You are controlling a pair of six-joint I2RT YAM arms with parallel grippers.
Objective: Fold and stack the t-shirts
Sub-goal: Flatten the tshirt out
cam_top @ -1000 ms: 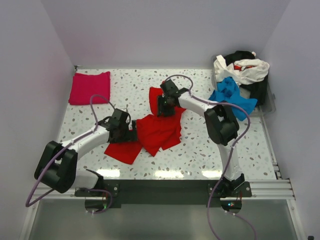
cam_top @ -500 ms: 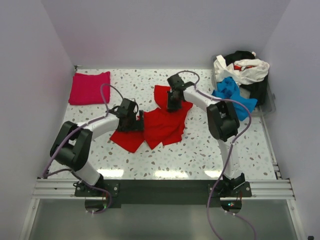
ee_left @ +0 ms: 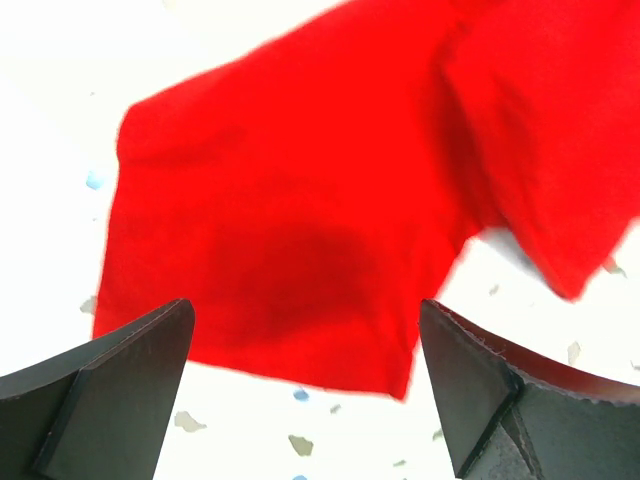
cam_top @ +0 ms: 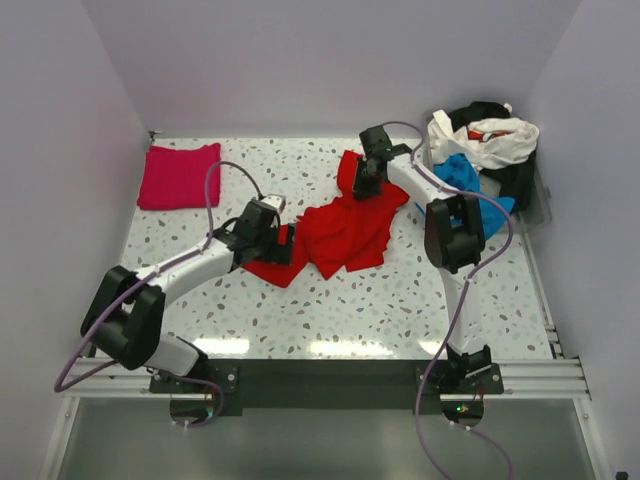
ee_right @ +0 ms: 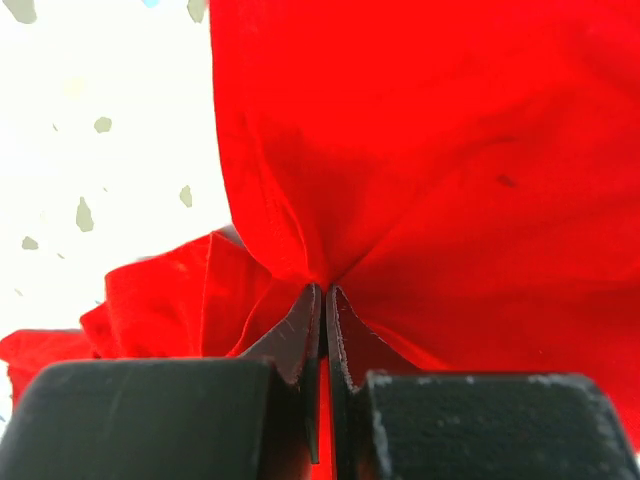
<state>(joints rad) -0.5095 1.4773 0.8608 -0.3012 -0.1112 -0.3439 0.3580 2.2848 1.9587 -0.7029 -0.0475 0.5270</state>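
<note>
- Seen from above, a red shirt (cam_top: 345, 232) lies crumpled across the middle of a speckled bench (cam_top: 300, 310), strung between the two sets of fingers.
- The right fingers (ee_right: 322, 292) are pressed together on a bunched fold of the red shirt. The cloth fans out from the pinch on both sides.
- The left fingers (ee_left: 305, 310) are spread wide and grip nothing. A flat corner of the red shirt lies just ahead of them, its edge in the gap between the tips. I cannot tell whether the tips touch the cloth.
- Well to the left of the left fingers, at the far corner of the bench, a pink shirt (cam_top: 180, 175) lies folded into a neat square.
- Just right of the right fingers, a blue shirt (cam_top: 462, 190), a white shirt (cam_top: 490, 140) and a black shirt (cam_top: 518, 180) are heaped together, not yet folded.
- The step in hand looks like spreading the red shirt flat before folding; it is bunched and creased, with no fold made.
- The next move probably calls for the left fingers to come down and close on the corner ahead of them. Both sets of fingers would then draw apart to pull the cloth smooth against the bench.
</note>
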